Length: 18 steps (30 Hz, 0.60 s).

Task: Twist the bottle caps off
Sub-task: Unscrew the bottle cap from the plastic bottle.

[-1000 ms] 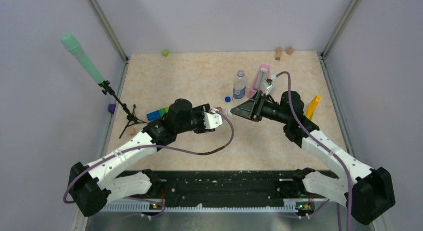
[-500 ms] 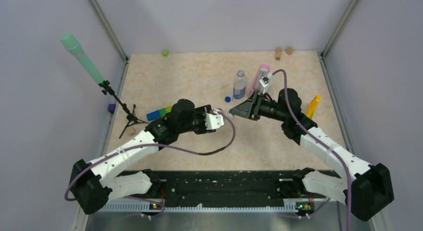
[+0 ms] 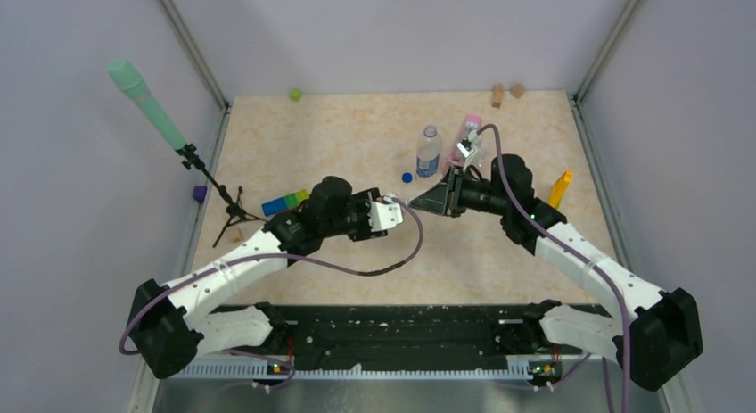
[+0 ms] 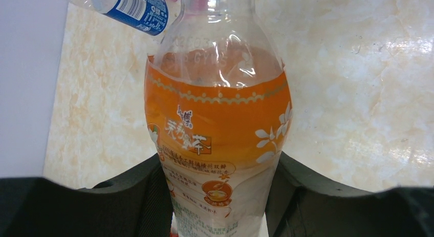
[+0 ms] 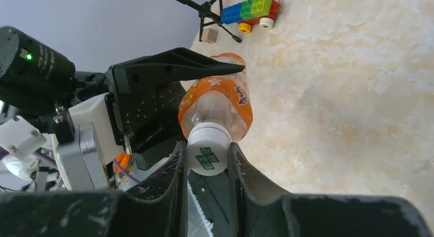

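**Cap (image 5: 207, 156) just pinched by R gripper (image 5: 206, 147)**

R jaws closed in on it a sec ago, so twist-off can prob. start. L gripper (image 4: 220, 165) clamps orange bottle (image 4: 217, 124), held sideways above table (image 3: 312, 136) centre.

Cap: white, round, smooth hard plastic w/ green print. Bottle: thin clear plastic, glossy orange sleeve.

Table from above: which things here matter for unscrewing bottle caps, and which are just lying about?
Job: orange bottle; white cap; blue-label bottle; blue cap.
Lying about: pink metronome; yellow object; green cube; brick toy; green microphone; wooden blocks.
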### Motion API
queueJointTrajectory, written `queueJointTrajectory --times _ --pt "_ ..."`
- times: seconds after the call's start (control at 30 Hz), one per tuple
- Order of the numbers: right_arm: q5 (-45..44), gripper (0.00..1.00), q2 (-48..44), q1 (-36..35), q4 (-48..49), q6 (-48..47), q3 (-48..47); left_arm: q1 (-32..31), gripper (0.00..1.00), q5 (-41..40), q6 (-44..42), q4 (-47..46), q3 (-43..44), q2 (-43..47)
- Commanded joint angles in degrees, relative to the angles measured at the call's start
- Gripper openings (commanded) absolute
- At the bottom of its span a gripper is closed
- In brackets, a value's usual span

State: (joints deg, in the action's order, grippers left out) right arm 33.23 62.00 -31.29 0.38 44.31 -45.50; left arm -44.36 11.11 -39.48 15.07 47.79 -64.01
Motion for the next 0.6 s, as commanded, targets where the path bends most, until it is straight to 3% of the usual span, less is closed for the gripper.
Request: queueJointTrajectory --times 0.0,0.07,0.37,0.57 --pt "2.8 0.0 -2.6 -1.5 1.0 -11.2 -2.4 0.1 0.0 2.2 2.4 2.1 4.6 -1.4" --pt "3.4 0.0 -3.6 -1.5 2.2 -15.8 -1.8 0.8 0.0 4.9 4.0 4.4 5.7 -1.4" --pt "13.8 0.0 -8.7 -1.5 7.9 -37.0 3.1 4.6 0.0 31.1 6.8 10.4 10.4 -0.7" --pt "14.9 0.0 -11.1 -1.5 6.5 -51.2 4.4 5.4 0.0 38.5 4.0 18.3 14.8 -3.3"
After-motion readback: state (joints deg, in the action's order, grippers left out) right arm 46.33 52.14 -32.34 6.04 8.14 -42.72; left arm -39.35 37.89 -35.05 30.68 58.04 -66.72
